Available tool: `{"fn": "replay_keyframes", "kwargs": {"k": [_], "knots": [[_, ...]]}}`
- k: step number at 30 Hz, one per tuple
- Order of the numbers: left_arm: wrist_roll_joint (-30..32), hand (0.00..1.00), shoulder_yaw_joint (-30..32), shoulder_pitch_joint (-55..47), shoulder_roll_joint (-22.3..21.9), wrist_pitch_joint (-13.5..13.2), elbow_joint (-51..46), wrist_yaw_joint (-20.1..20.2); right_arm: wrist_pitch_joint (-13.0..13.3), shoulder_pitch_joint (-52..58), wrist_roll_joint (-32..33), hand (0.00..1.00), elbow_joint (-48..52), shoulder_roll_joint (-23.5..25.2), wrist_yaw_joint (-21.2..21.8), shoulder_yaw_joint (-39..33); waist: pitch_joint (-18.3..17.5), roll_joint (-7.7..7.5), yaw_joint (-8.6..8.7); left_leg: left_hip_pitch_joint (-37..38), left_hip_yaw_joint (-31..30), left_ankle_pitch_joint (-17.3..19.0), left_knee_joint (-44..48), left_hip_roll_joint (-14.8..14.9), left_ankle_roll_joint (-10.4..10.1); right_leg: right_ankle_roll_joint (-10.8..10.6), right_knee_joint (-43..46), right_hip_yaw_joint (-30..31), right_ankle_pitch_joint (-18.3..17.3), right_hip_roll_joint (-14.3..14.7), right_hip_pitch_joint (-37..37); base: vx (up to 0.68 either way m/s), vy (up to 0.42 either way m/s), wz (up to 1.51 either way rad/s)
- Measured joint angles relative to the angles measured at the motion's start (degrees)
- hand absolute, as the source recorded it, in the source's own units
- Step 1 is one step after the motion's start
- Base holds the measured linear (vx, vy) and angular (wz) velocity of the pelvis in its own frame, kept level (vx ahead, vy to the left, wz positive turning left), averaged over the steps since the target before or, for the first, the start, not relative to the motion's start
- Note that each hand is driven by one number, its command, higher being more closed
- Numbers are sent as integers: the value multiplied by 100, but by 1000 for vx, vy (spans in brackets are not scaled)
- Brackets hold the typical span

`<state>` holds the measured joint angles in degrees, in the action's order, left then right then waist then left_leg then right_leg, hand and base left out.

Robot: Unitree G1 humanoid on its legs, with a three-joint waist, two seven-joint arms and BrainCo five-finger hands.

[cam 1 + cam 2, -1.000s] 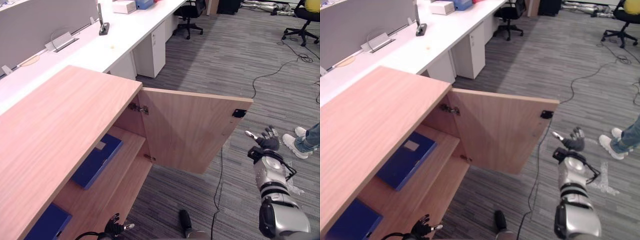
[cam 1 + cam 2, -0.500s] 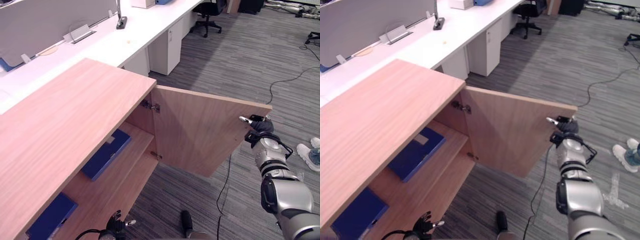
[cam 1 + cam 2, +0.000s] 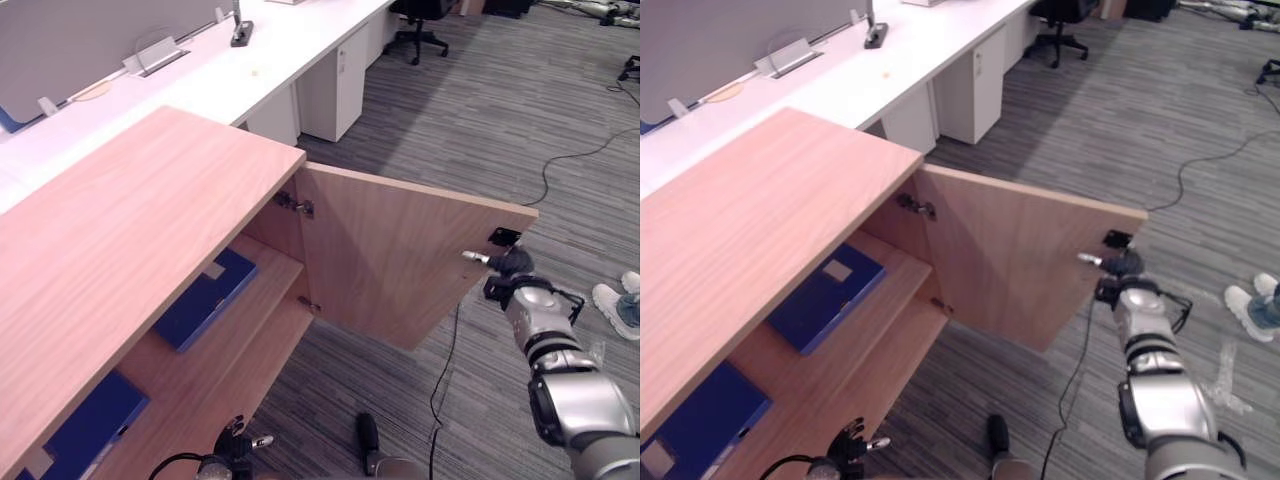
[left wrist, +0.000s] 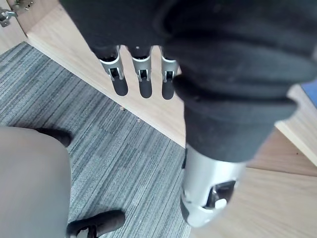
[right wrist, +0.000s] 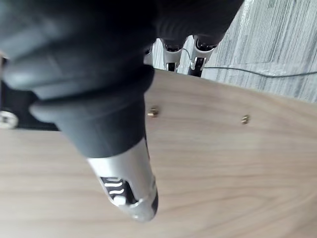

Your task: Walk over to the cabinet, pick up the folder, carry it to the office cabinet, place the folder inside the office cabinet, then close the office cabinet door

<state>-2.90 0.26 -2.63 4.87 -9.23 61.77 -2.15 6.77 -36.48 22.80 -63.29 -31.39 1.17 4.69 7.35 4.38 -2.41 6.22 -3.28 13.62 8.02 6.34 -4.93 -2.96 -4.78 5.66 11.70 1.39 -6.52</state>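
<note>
Cabinet [image 3: 130,230]: light wood, left of the scene, front open.
Door [image 3: 400,260]: swung wide to the right, inner face showing, black latch [image 3: 504,237] at its free top corner.
Folder [image 3: 205,300]: blue, lying flat on the shelf [image 3: 272,288] inside the cabinet, no hand on it.
Second folder [image 3: 85,425]: blue, nearer and further left inside the cabinet; which board it rests on cannot be told.
Right hand [image 3: 512,264]: at the door's free edge just below the latch. The fingers are straight and reach to that edge, and the thumb lies stretched along the inner face. Nothing is gripped.
Left hand [image 3: 232,445]: low and near, by the cabinet's bottom board, over the floor [image 3: 470,110], with straight fingers and nothing held.
Counter [image 3: 250,70]: white, long, right behind the cabinet.
Person: a pale shoe [image 3: 612,300] on the floor at far right.
</note>
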Motion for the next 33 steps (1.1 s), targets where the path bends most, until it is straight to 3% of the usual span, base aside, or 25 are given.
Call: {"fn": "replay_keyframes", "kwargs": {"k": [6,11,14,16,19,23,29,33], "knots": [[44,0,-1,64,-23,39,112,51,-290,986,-855,0,935,106,279,927,3,-8,126,89,292,4,-3,102,-7,97,0,268,46,185,-60,78,-21,-26],[67,0,42,66,-3,40,130,50,-310,1918,-1641,0,2083,-126,914,2203,-4,-22,265,82,433,-2,34,110,-10,105,-3,447,39,260,-146,52,-31,-23],[187,0,278,44,13,48,192,48,-246,2203,-2473,0,2529,-139,1553,3006,-17,-43,263,81,447,-5,46,112,-13,124,-31,498,29,278,-165,20,-22,-7],[267,0,543,-18,46,99,201,41,-140,2373,-2885,0,2806,94,1983,3415,-82,-108,176,64,471,-5,43,106,-13,123,-34,549,31,280,-202,7,-8,-5],[290,0,965,-111,86,127,200,-14,-18,2562,-3089,0,3007,431,2250,3717,-113,-165,85,26,502,-1,18,86,-14,120,-35,549,39,251,-242,7,0,1],[183,0,1433,-240,158,158,200,-93,9,2664,-3101,0,3130,581,2260,3746,-170,-278,2,9,511,28,-4,68,-2,117,-34,548,74,227,-253,25,11,0],[-232,0,1852,-289,99,152,153,-126,12,2706,-3105,0,3225,554,2447,3819,-209,-328,-98,-115,241,33,34,67,5,123,-3,238,105,140,-230,68,11,20],[-400,0,1932,-305,-1,151,118,-125,16,2680,-3486,0,3054,577,2496,3817,-223,-367,-305,-241,-165,-89,31,25,3,130,-3,-159,66,3,-173,48,-5,56]]}}
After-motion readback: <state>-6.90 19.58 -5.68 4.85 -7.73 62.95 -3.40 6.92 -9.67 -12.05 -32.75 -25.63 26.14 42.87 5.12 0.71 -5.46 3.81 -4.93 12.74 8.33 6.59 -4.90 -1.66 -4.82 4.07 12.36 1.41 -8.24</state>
